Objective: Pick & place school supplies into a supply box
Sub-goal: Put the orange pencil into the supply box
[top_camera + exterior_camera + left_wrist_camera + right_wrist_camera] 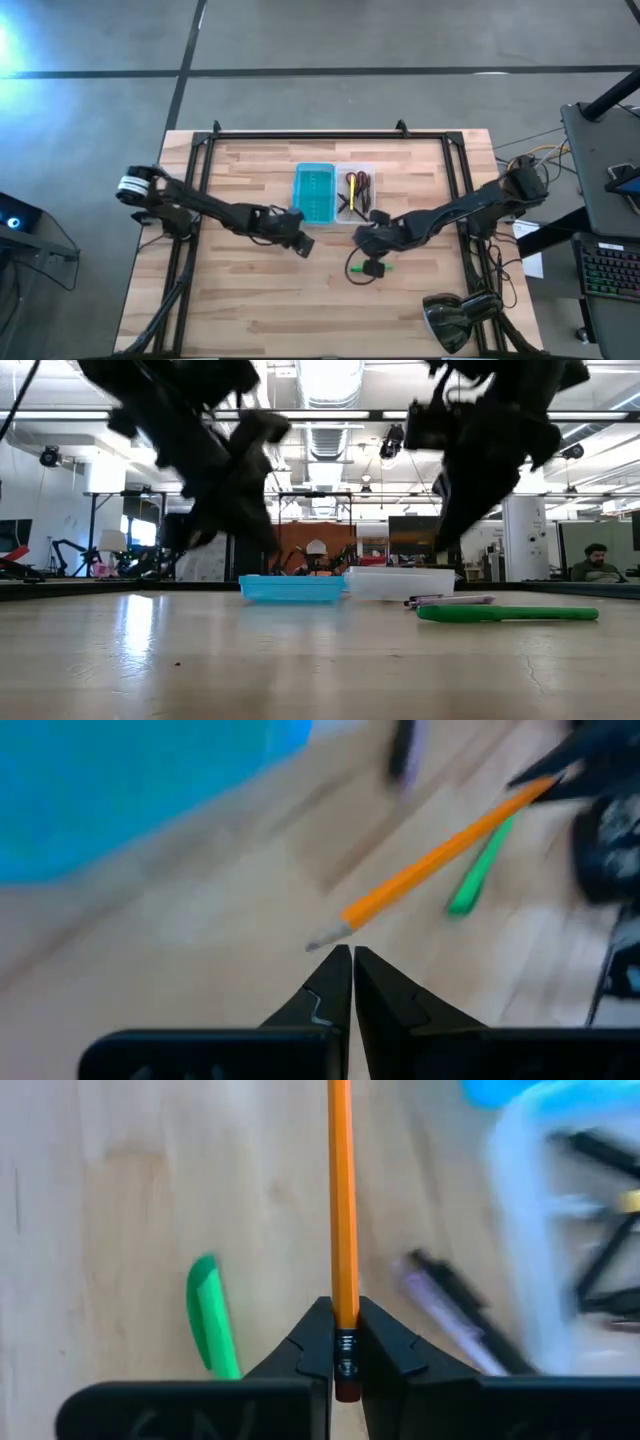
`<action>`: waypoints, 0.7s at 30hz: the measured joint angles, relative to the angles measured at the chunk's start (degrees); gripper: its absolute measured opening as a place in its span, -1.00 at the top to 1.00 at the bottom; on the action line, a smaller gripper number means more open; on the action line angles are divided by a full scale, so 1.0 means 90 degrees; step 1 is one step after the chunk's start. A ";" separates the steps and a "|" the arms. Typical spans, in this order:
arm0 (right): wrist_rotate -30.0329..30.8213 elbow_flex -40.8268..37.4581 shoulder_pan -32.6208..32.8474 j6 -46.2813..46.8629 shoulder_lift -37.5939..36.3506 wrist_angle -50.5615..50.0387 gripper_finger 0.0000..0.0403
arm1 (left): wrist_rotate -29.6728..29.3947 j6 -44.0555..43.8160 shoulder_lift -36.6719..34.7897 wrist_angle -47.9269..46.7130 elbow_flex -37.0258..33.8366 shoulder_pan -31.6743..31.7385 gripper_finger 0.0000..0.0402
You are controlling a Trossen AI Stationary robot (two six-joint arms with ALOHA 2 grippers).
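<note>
The right pincer (343, 1342) is clamped on the eraser end of an orange pencil (342, 1200), held above the bench (250, 310) just in front of the supply box (334, 193). The left pincer (351, 970) hangs nearby, fingers pressed together on nothing. A green marker (506, 614) and a dark pen (455, 1312) lie on bare wood beside it. The box's contents include pens and scissors.

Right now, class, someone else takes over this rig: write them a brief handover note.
Right gripper: shut on the orange pencil, held above the table near the box.
Left gripper: shut, holding nothing, beside the box's turquoise half.
Done: some pens and scissors lie in the box's clear half.
Left: box the pencil, then the green marker and the purple pen on the table.
</note>
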 joint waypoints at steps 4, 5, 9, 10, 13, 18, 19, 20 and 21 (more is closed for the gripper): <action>0.0629 0.0000 -0.0009 0.0863 -0.0573 -0.0299 0.93 | -0.1395 0.0359 -0.0793 -0.0183 0.0000 -0.0223 1.00; 0.0828 0.0000 -0.0022 0.1234 -0.0696 -0.0358 0.93 | -0.1804 0.0444 -0.0994 -0.0273 0.0000 -0.0291 1.00; 0.1142 0.0000 -0.0186 0.2781 -0.1001 -0.0734 0.93 | -0.3171 0.0888 -0.1695 -0.0410 0.0002 -0.0458 1.00; 0.1164 -0.0003 -0.0242 0.3128 -0.1022 -0.0861 0.93 | -0.3358 0.0996 -0.1828 -0.0431 0.0000 -0.0465 1.00; 0.1253 -0.0030 -0.0436 0.3779 -0.0921 -0.1029 0.93 | -0.3601 0.1245 -0.2131 -0.0474 0.0001 -0.0439 1.00; 0.1223 -0.0077 -0.0897 0.4339 -0.0500 -0.1056 0.93 | -0.3626 0.1345 -0.2240 -0.0526 0.0000 -0.0386 1.00; 0.1204 -0.0082 -0.0991 0.4396 -0.0408 -0.1064 0.93 | -0.3619 0.1316 -0.2239 -0.0539 0.0000 -0.0388 1.00; 0.1170 -0.0083 -0.1088 0.4460 -0.0310 -0.1048 0.93 | -0.3608 0.1286 -0.2232 -0.0560 0.0000 -0.0388 1.00; 0.1089 -0.0083 -0.1195 0.4501 -0.0215 -0.1010 0.93 | -0.3601 0.1247 -0.2217 -0.0568 0.0000 -0.0391 1.00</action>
